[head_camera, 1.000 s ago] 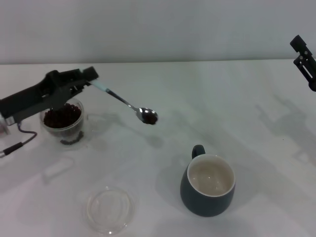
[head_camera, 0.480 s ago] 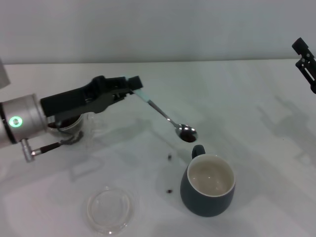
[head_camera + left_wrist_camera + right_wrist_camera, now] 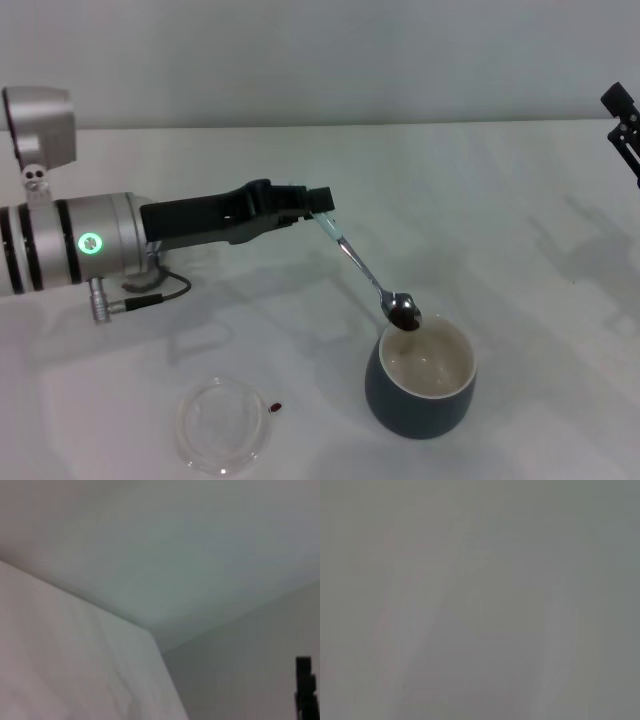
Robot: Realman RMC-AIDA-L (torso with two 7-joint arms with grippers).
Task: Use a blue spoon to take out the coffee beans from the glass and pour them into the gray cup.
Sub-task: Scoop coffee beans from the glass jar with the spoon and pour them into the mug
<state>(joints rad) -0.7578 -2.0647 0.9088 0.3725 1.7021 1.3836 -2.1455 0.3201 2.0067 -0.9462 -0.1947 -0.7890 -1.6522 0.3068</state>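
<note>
- The left gripper [image 3: 318, 203] reaches from the table's left edge toward its middle, its fingers pinching the pale handle of the blue spoon [image 3: 365, 272].
- Near the front edge, left of centre, lies a flat clear glass dish [image 3: 223, 424], with one stray bean [image 3: 276, 407] on the table [image 3: 520, 200] just beside its rim.
- The spoon slopes down to the right; its metal bowl holds dark coffee beans [image 3: 405, 319] and hovers over the far-left rim of the gray cup [image 3: 420, 375].
- The gray cup stands upright near the front edge, right of centre; its cream inside looks bare.
- The right gripper [image 3: 624, 128] hangs at the far right edge, well apart from the cup; whether its fingers are spread, I cannot tell.
</note>
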